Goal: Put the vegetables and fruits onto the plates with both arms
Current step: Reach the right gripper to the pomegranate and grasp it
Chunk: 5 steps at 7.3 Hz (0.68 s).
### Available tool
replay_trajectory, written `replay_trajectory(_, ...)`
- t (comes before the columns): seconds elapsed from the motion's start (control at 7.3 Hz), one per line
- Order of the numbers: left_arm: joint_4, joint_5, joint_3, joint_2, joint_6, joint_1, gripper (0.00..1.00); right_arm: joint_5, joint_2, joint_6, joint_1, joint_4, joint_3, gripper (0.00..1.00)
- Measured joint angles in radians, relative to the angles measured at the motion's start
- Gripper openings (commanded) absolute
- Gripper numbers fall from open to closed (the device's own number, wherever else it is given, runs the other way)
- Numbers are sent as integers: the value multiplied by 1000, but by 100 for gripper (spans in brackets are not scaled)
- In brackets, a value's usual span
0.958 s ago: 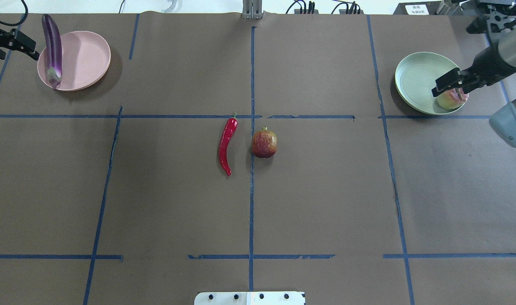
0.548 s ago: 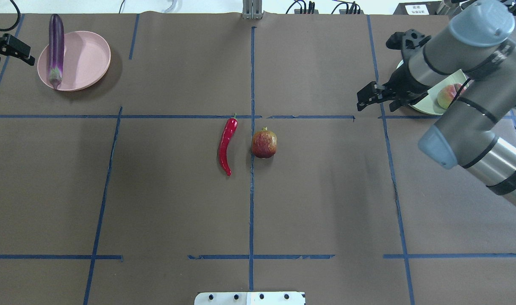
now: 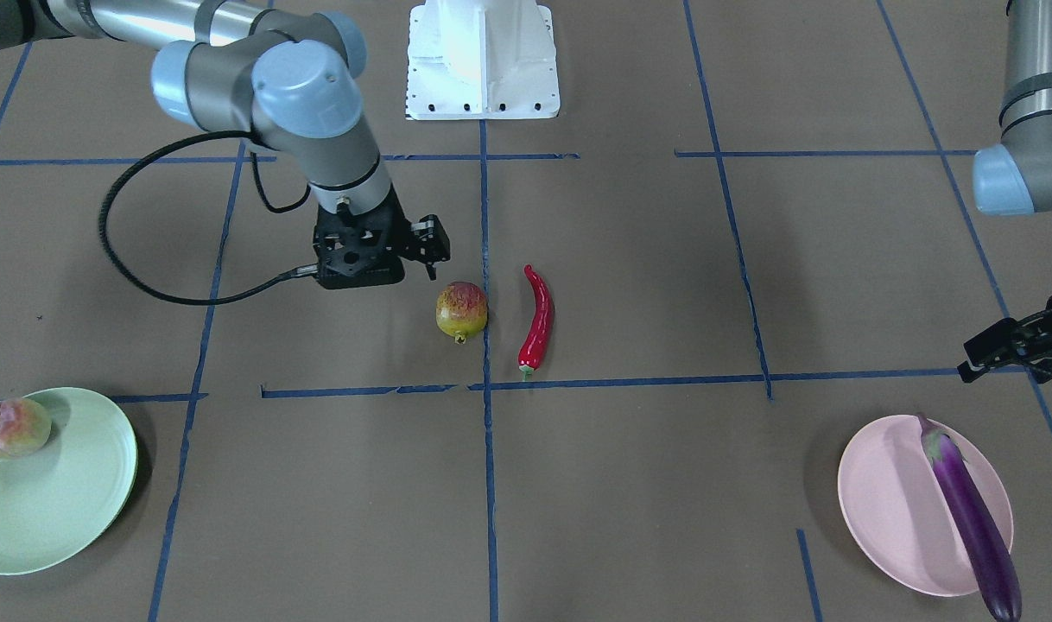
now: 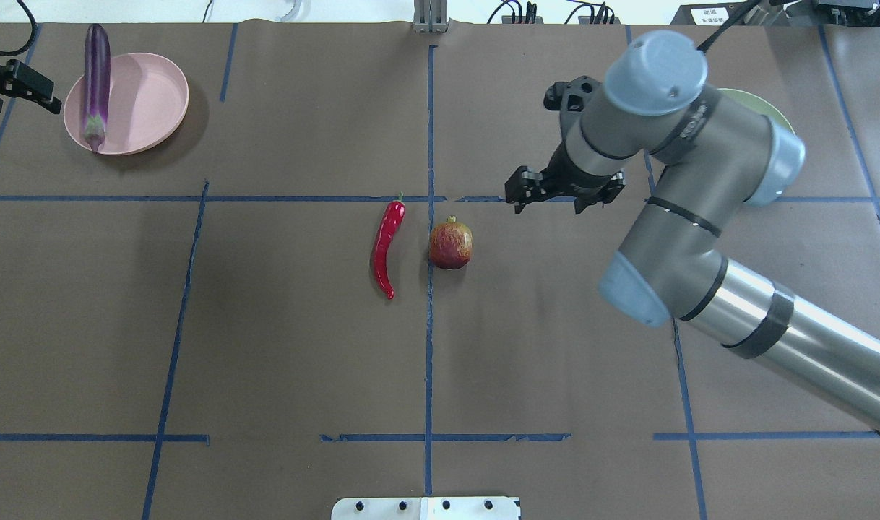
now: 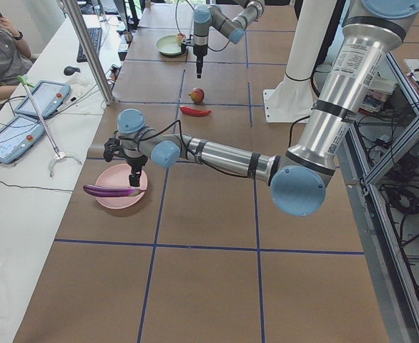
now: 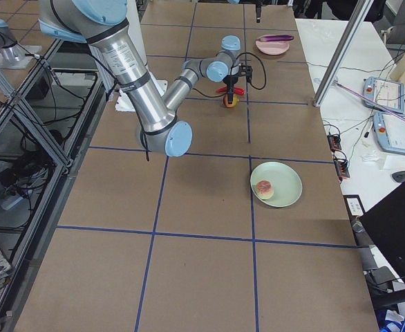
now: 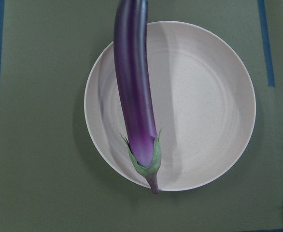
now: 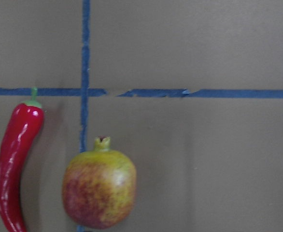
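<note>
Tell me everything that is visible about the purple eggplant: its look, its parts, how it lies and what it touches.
The eggplant is long, slim and slightly curved, with glossy deep-purple skin that fades paler toward a pale-green cap and short stem. It lies flat across one side of the pink plate, not in its middle. The stem tip reaches the rim, and the blunt end sticks out past the opposite rim. Only the plate touches it.

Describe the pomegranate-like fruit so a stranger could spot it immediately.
Find the blue tape cross at the middle of the brown table. Two things lie just robot-side of it. The fruit is the round, red-and-yellow-green one with a small crown tip, beside the slim curved red chili.
</note>
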Motion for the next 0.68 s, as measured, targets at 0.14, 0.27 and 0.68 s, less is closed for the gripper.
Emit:
replay_trajectory(0.14, 0, 0, -2, 0, -5, 2, 100, -61, 43, 56, -48, -7, -33, 100)
replay_trajectory(0.27, 0, 0, -3, 0, -8, 5, 100, -102, 73, 78, -75, -9, -72, 100)
replay_trajectory(0.68, -1, 1, -11, 8, -13, 9, 100, -165, 170, 55, -96, -10, -237, 100)
